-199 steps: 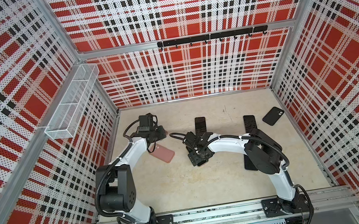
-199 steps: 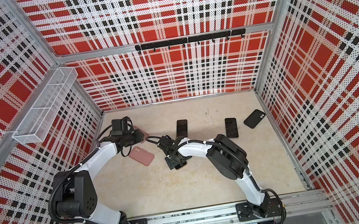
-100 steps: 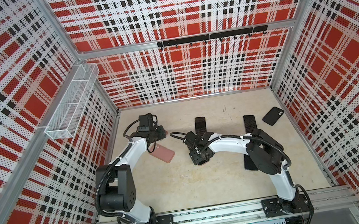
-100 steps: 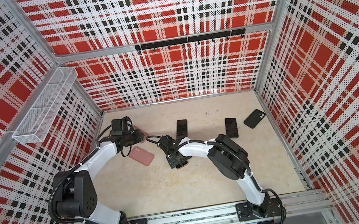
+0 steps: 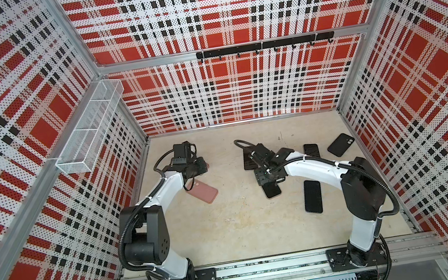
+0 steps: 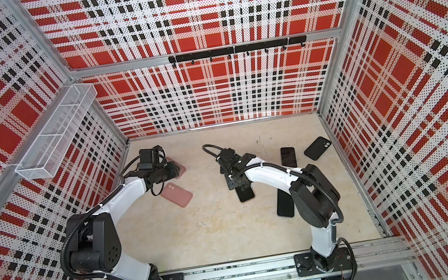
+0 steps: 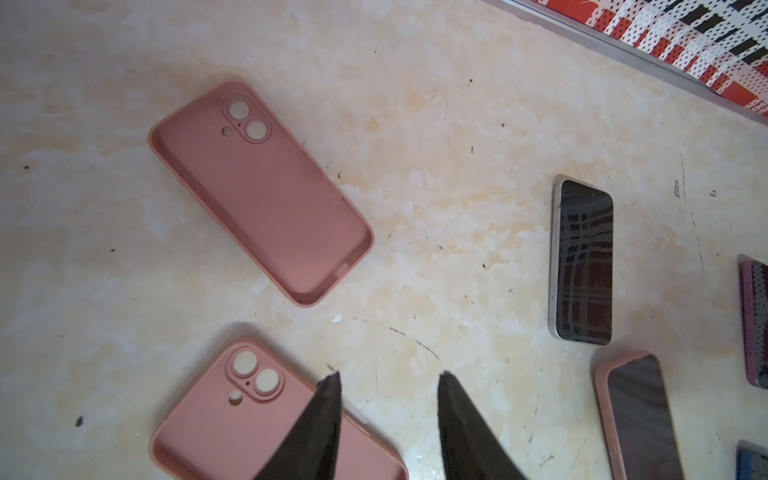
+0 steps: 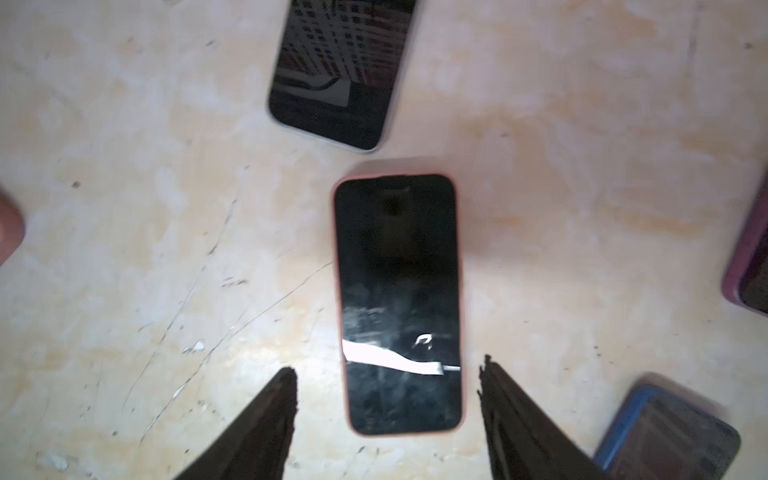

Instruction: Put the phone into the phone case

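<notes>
Two empty pink phone cases lie open side up on the floor: one [image 7: 262,195] [image 5: 203,192] lies free, the other [image 7: 216,432] sits partly under a finger of my left gripper [image 7: 388,374] [image 5: 204,166], which is open and holds nothing. A bare phone [image 7: 584,262] [image 8: 345,70] with a silver edge lies screen up further along. My right gripper [image 8: 388,365] [image 5: 268,183] is open, its fingers either side of the near end of a phone in a pink case [image 8: 399,303] [image 5: 272,190], not touching it.
More phones lie to the right: one in a purple case [image 8: 748,266] and one in a blue case [image 8: 665,436]. A black case [image 5: 340,144] sits near the right wall. A wire basket [image 5: 88,128] hangs on the left wall.
My right gripper has shifted to the right and a little toward the back, and its jaws have narrowed somewhat. The left arm has not moved.
</notes>
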